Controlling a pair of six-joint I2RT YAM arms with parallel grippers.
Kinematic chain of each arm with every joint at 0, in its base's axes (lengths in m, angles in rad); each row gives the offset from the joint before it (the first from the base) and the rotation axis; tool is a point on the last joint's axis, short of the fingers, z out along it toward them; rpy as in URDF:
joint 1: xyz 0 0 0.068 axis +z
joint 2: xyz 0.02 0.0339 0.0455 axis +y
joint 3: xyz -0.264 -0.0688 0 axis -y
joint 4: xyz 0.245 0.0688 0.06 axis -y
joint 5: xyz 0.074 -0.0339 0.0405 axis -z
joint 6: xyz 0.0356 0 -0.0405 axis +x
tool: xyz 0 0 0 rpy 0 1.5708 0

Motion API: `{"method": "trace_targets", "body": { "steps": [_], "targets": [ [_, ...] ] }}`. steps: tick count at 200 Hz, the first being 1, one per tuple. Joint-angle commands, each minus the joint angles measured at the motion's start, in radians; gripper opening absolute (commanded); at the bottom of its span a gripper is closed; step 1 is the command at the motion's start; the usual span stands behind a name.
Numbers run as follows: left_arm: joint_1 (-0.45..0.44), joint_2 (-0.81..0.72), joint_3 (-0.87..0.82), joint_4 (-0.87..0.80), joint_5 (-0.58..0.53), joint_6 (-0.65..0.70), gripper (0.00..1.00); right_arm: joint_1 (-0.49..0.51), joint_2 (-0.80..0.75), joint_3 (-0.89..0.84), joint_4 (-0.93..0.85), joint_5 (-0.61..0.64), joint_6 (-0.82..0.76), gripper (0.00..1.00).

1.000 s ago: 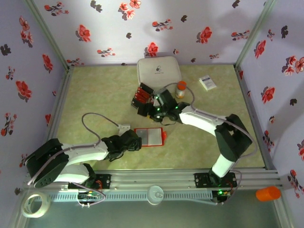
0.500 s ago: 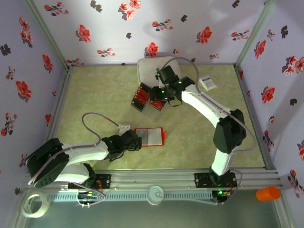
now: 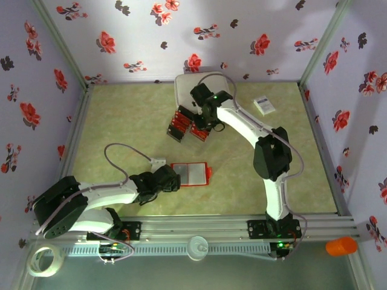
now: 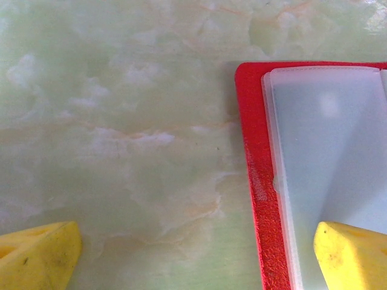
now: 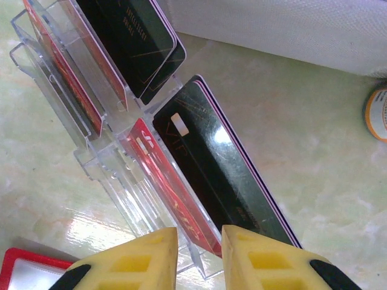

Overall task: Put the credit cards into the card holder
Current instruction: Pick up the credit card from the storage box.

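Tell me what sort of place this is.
Probably a staged robot test booth, not a real room: floral-papered panels box in a green marbled tabletop, a left arm and right arm sit on a metal rail, and props like a red card holder lie out.

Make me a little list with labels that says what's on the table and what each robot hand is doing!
Card holder: red, lying flat on the table, pale pocket side up
Left gripper: open, at the holder's edge, one finger over the pocket
Right gripper: fingers close together on either side of a red credit card; firm grip unclear
Other cards: black cards standing with the red ones
Card stand: clear racks
Behind the racks: big white box
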Motion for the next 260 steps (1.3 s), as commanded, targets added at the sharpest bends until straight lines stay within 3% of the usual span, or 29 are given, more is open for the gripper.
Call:
{"method": "trace_targets", "body": {
  "steps": [1, 96, 169, 260],
  "targets": [
    [-0.001, -0.009, -0.023, -0.012, 0.006, -0.021, 1.00, 0.002, 0.033, 0.043, -0.044, 0.025, -0.038, 0.27],
    [-0.002, -0.013, -0.011, -0.016, 0.006, -0.011, 1.00, 0.002, 0.092, 0.062, -0.041, -0.026, -0.041, 0.27],
    [-0.003, -0.020, -0.022, -0.016, 0.007, -0.016, 1.00, 0.003, 0.060, 0.062, -0.051, -0.077, -0.086, 0.02],
    [-0.004, -0.026, -0.026, -0.021, 0.003, -0.019, 1.00, 0.030, -0.095, 0.061, -0.046, -0.162, -0.043, 0.00]
  ]
}}
